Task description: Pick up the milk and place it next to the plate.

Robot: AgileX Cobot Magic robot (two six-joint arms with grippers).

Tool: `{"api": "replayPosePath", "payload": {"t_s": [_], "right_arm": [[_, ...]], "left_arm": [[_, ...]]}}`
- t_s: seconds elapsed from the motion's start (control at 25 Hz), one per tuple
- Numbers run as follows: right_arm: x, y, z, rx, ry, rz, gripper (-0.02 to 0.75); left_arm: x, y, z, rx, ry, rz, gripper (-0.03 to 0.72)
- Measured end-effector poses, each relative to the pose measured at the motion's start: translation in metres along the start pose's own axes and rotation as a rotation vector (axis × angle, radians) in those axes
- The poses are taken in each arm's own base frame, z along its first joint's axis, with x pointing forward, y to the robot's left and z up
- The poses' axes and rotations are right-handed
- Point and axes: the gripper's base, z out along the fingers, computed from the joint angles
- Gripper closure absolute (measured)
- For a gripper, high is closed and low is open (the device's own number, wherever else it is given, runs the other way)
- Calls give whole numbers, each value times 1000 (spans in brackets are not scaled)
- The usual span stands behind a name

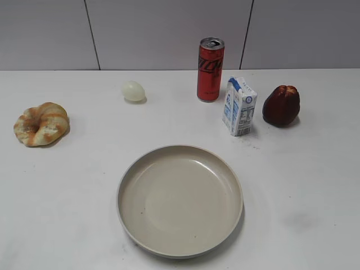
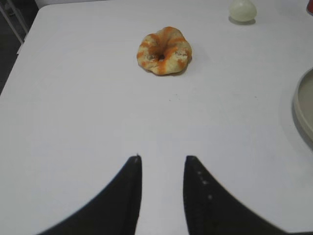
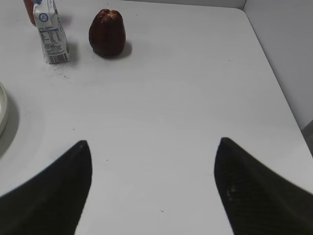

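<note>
Upright on the white table (image 1: pixel 67 185), small white-and-blue milk carton (image 1: pixel 239 106) stands behind the large round beige plate (image 1: pixel 180 200), between tall red can (image 1: pixel 210 69) and dark red fruit (image 1: pixel 281 105); right hand (image 3: pixel 152 147) spread wide, left hand (image 2: pixel 162 164) narrowly parted, both holding nothing.

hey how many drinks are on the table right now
2: a red can at the back, and the milk just right of it, upright beside a dark red fruit. None looks hidden.
</note>
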Motion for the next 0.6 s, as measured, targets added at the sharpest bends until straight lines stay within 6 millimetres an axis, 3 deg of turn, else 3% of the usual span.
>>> {"api": "replayPosePath", "payload": {"t_s": [0.6], "right_arm": [[0, 0, 0, 0, -2, 1, 148]], "left_arm": [[0, 0, 0, 0, 0, 0, 461]]}}
